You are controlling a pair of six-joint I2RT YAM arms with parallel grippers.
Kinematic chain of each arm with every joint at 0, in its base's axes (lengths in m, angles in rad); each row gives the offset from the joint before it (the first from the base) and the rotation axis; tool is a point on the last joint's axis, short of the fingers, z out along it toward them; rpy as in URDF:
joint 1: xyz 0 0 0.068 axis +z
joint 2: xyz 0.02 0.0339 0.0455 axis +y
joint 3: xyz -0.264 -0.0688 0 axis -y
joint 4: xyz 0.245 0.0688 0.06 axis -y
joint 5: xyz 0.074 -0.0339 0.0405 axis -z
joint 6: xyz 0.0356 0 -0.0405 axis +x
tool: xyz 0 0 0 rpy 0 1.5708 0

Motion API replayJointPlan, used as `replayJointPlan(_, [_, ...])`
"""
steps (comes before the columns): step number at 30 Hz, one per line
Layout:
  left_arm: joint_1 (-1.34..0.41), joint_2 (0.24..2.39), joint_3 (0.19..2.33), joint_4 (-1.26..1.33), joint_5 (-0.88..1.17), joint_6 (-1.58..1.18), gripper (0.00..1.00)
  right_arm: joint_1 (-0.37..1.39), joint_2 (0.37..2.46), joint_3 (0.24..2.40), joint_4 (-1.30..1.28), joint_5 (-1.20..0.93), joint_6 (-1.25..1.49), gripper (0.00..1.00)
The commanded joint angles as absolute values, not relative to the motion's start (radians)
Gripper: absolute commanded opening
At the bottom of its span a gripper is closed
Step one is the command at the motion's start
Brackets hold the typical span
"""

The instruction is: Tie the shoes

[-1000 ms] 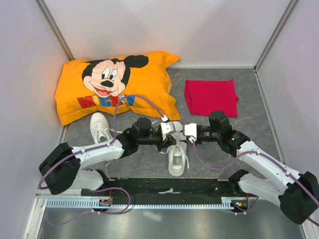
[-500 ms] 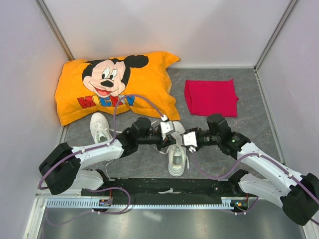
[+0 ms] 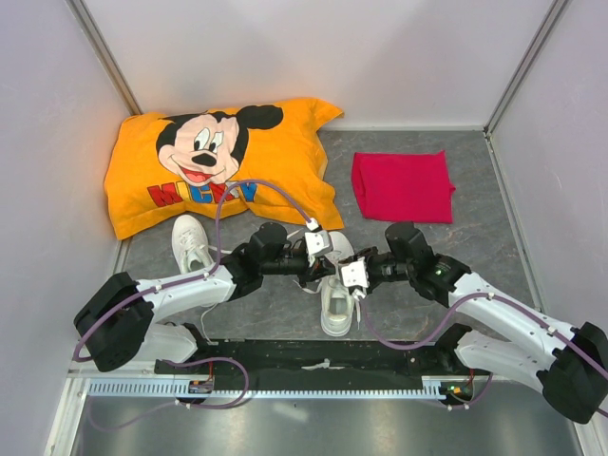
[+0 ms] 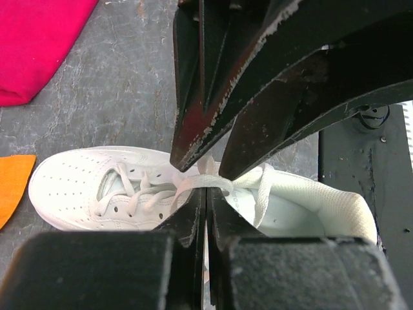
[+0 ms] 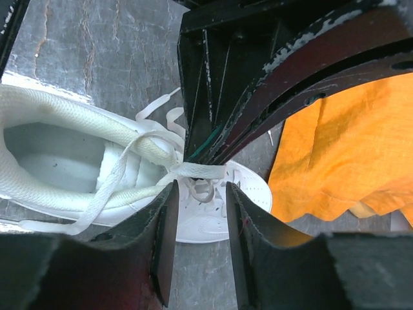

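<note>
Over the near-centre shoe (image 3: 337, 312), we are pinching its lace (image 4: 222, 183) with the left gripper (image 4: 206, 194), pressed together; the right gripper (image 5: 200, 190), spread, is straddling that lace. We should be closing squarely, lace taut.

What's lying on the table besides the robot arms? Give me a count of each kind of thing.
shoes: 2
pillow: 1
cloth: 1
Total: 4
</note>
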State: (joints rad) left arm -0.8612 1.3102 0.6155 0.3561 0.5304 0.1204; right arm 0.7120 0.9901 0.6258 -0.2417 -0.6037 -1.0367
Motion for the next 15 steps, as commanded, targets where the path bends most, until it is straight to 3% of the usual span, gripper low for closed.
replayJointPlan(1, [-0.854, 1.304, 0.618, 0.410, 0.552, 0.106, 0.02, 0.729, 0.986, 0.603, -0.181, -0.577, -1.049, 0.40])
replayJointPlan(10, [-0.850, 1.307, 0.617, 0.416, 0.558, 0.098, 0.02, 0.770, 0.971, 0.571, -0.141, -0.508, -1.059, 0.40])
replayJointPlan(15, [-0.851, 1.310, 0.618, 0.413, 0.566, 0.094, 0.02, 0.784, 0.966, 0.561, -0.109, -0.477, -1.054, 0.34])
